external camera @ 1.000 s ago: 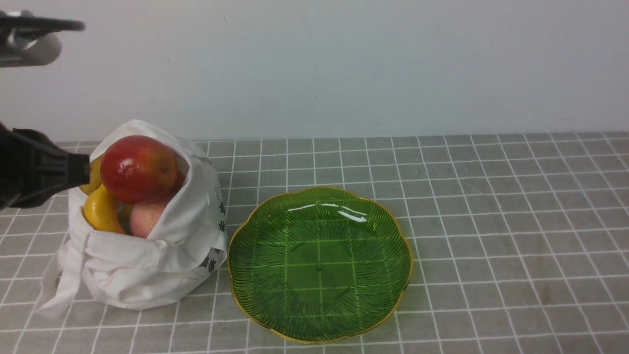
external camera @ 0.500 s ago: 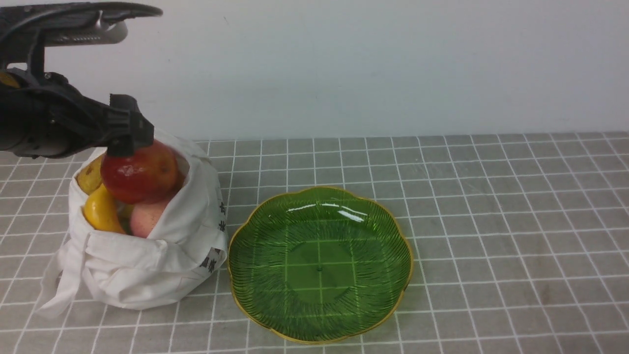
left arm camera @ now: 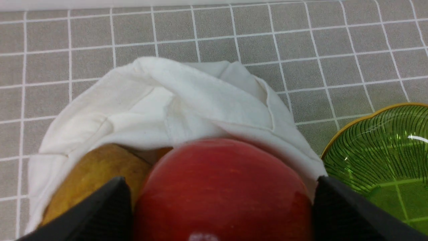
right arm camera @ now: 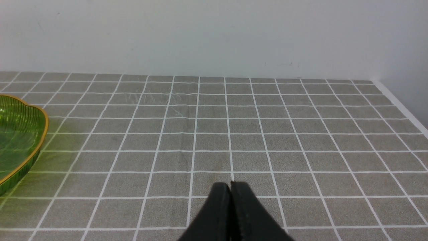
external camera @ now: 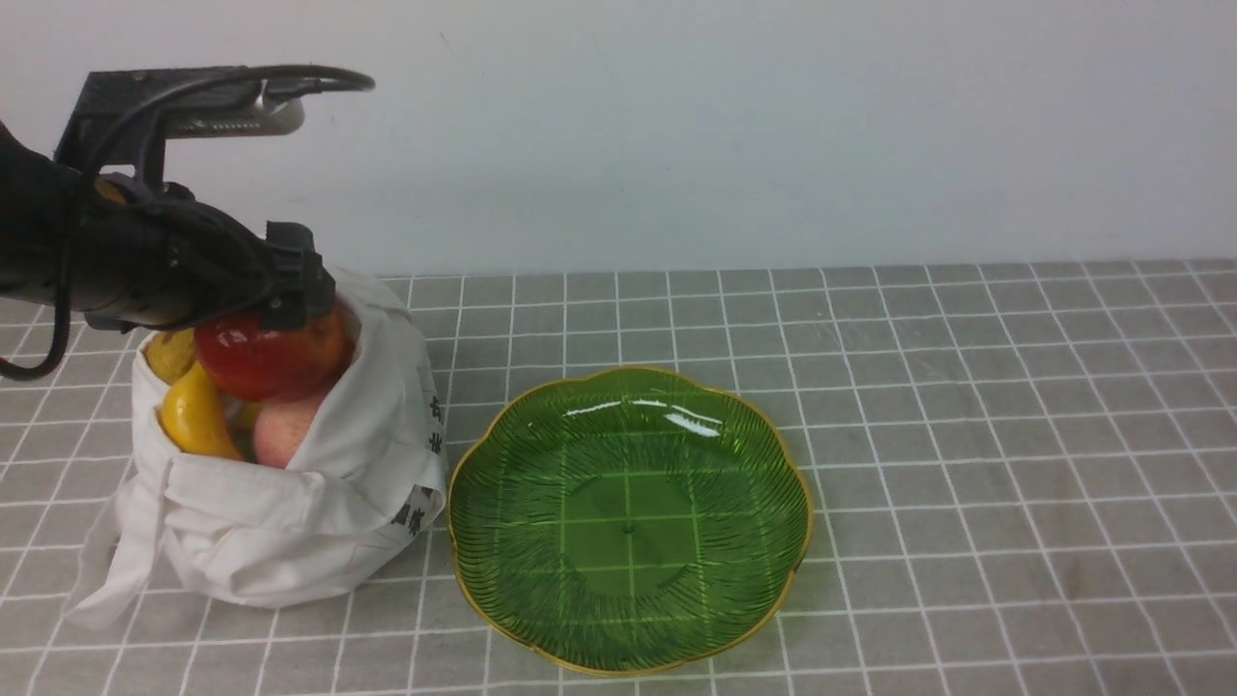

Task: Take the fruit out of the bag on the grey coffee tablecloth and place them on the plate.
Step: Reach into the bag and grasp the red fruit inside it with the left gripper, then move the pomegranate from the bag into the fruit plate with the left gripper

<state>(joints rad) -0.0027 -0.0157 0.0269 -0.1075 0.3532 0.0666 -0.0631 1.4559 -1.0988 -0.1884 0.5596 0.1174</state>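
Grey coffee tablecloth (external camera: pixel 966 435), ruled in thin white squares, covers the whole surface. Nearest the robot lies the plate (external camera: pixel 630 667), translucent green with a scalloped gold rim and nothing on it. Just beside it, on the robot's left, sits the bag (external camera: pixel 280 541), a slumped white tote with black characters down the side that faces the plate; one handle trails onto the cloth.

The fruit is all in the bag's open mouth: a yellow piece (external camera: pixel 193 416) and a pink peach (external camera: pixel 285 430) lower down, a brownish-yellow pear (left arm camera: pixel 90 167) toward the back, and the red apple (external camera: pixel 271 360) on top.

The left gripper (external camera: pixel 285 302) is down over the apple, its black fingers (left arm camera: pixel 100 207) spread wide and set against either side of the fruit (whether they actually press it I cannot tell).

Well off to the right, the right gripper (right arm camera: pixel 230 187) hangs above bare cloth, fingers pressed together on nothing.

Beyond stands a plain white wall (external camera: pixel 773 126).
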